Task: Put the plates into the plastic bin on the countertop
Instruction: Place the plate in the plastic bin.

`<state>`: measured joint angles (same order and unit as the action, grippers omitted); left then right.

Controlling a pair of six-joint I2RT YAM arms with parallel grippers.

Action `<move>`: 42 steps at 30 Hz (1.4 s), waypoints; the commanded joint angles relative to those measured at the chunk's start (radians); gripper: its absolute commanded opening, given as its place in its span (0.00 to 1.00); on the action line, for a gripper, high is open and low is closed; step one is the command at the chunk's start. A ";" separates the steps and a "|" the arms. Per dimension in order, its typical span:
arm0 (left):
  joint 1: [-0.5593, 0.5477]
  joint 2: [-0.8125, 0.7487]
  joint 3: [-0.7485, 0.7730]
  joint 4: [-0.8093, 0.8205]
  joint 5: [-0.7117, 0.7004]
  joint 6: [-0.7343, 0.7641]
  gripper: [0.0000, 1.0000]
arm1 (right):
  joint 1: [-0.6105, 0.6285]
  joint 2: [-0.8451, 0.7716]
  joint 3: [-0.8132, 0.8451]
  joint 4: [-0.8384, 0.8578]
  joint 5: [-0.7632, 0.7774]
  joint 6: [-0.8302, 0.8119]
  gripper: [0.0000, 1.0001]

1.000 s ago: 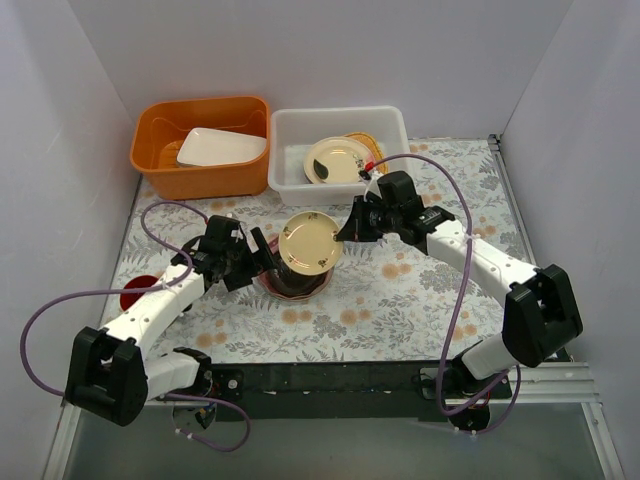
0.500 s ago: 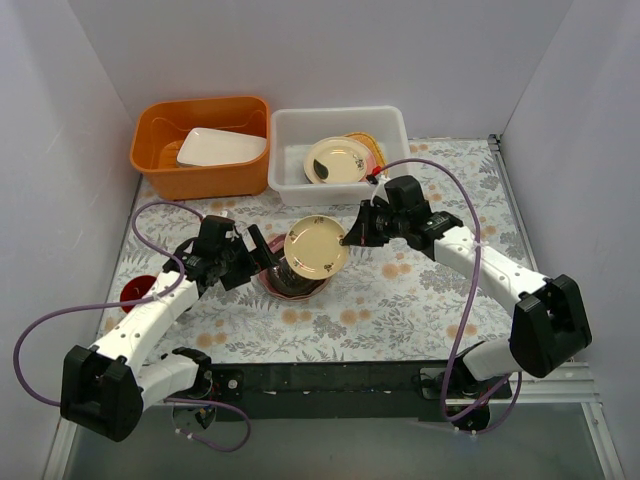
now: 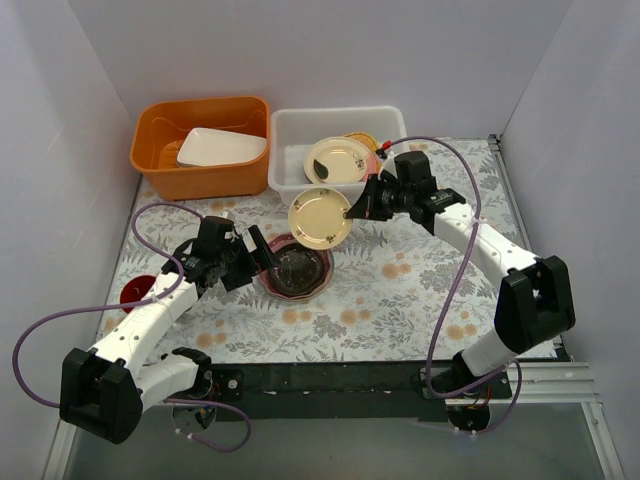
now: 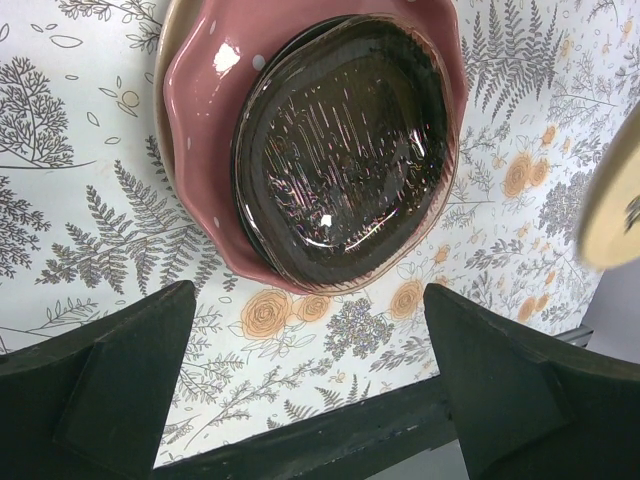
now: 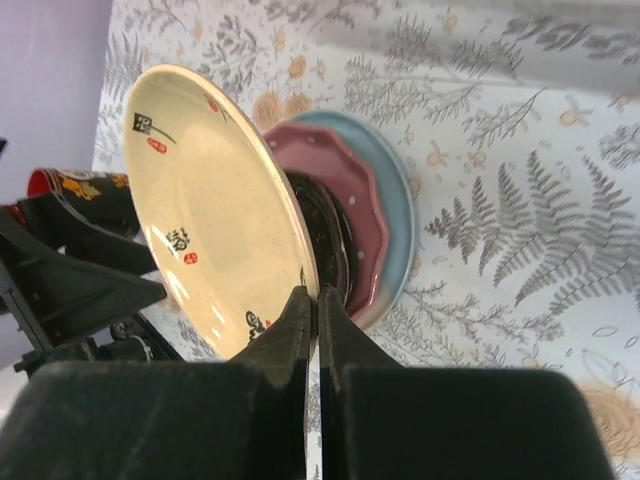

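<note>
Right hand (image 3: pixel 352 211) of mine is pinched tight on the edge of a cream plate (image 3: pixel 320 218). It holds the plate tipped up in the air, between the white bin (image 3: pixel 287 128) and the black plate (image 4: pixel 340 160). That one lies on a pink plate (image 4: pixel 200 120) on the table (image 3: pixel 420 290). My left hand (image 3: pixel 262 254) has its fingers wide apart, just beside them.

Plain white panel walls (image 3: pixel 320 50) box in three sides, softly and evenly lit; smooth grey floor (image 3: pixel 350 452) shows in front.
</note>
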<state>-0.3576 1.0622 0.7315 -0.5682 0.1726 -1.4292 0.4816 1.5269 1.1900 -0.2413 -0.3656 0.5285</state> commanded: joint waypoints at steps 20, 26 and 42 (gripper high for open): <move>-0.004 -0.011 -0.063 0.030 0.036 -0.010 0.98 | -0.247 0.430 0.620 -0.013 -0.162 0.064 0.01; -0.004 -0.015 -0.073 0.039 0.034 -0.014 0.98 | -0.262 0.550 0.810 -0.090 -0.151 0.071 0.01; -0.004 -0.008 -0.099 0.064 0.067 -0.031 0.98 | -0.267 0.647 0.895 -0.139 -0.102 0.045 0.01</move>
<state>-0.3576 1.0626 0.6334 -0.5156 0.2184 -1.4555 0.2161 2.1612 2.0403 -0.3927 -0.4774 0.5934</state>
